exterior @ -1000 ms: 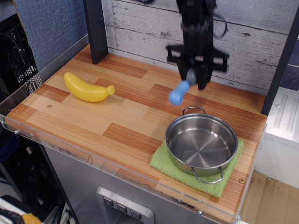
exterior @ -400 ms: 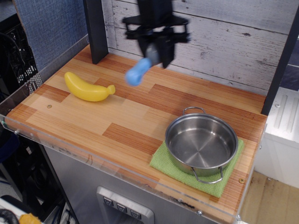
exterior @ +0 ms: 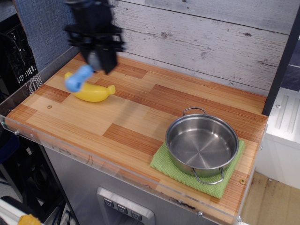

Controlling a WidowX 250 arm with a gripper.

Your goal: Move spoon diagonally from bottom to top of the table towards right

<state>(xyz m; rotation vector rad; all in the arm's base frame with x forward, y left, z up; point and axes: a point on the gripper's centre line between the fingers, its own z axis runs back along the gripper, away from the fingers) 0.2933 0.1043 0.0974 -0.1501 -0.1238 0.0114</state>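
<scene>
Gripping a toy spoon (exterior: 78,78) — black gripper (exterior: 99,60) closed on its dark-grey bowl end, light-blue handle angled down-left, held above the yellow banana (exterior: 90,90) at the far-left of the wooden table (exterior: 140,112). Near the front-right corner — steel pot (exterior: 202,144) on a green cloth (exterior: 166,161).

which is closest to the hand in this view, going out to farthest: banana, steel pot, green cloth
From the hand, shut on the spoon at the back left:
1. Banana, just below the hand on the left side.
2. Steel pot, far off at the front right.
3. Green cloth under the pot, much the same range; its far corner reaches farthest.
</scene>
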